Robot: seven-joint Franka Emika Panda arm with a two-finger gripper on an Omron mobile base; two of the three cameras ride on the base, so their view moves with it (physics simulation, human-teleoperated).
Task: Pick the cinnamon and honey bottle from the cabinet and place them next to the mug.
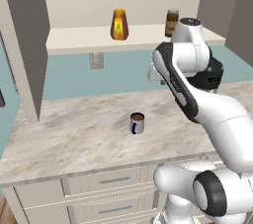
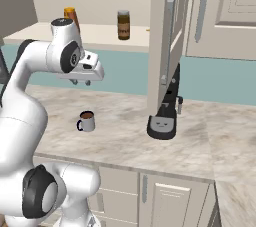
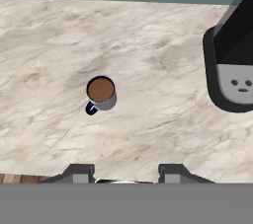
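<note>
Cabinet [image 1: 123, 40]: beige open wall unit with a pale flat shelf and grey-brown side panels, mounted above the counter against a teal wall.

Honey bottle [image 1: 119, 24]: amber-orange translucent bottle tapering to an amber-orange cap, dark mark on its yellow label. Stands upright on the cabinet shelf, toward the middle in the left base view; in the right base view its top shows just behind the arm's upper joint.

Cinnamon [image 2: 123, 24]: small dark-brown cylindrical jar with a pale grey lid and tan label. Stands upright on the same shelf, well apart from the honey bottle, on the side nearer the tall door panel.

Mug [image 3: 101, 93]: small blue-grey cylinder with a dark handle, brown liquid inside. Sits upright on the pale marbled stone counter [image 1: 74, 134], out in the open, nothing touching it.

Gripper [image 3: 126, 171]: two dark fingertips set apart, nothing between them; it hangs high over the counter, looking straight down, with the mug below and off to one side.

Dark appliance [image 2: 162, 126]: black, rounded, with a grey face panel, resting on the counter beside the foot of the tall door panel, well apart from the mug.

Drawers [image 1: 113, 181]: beige fronts with metal handles, under the counter edge.
</note>
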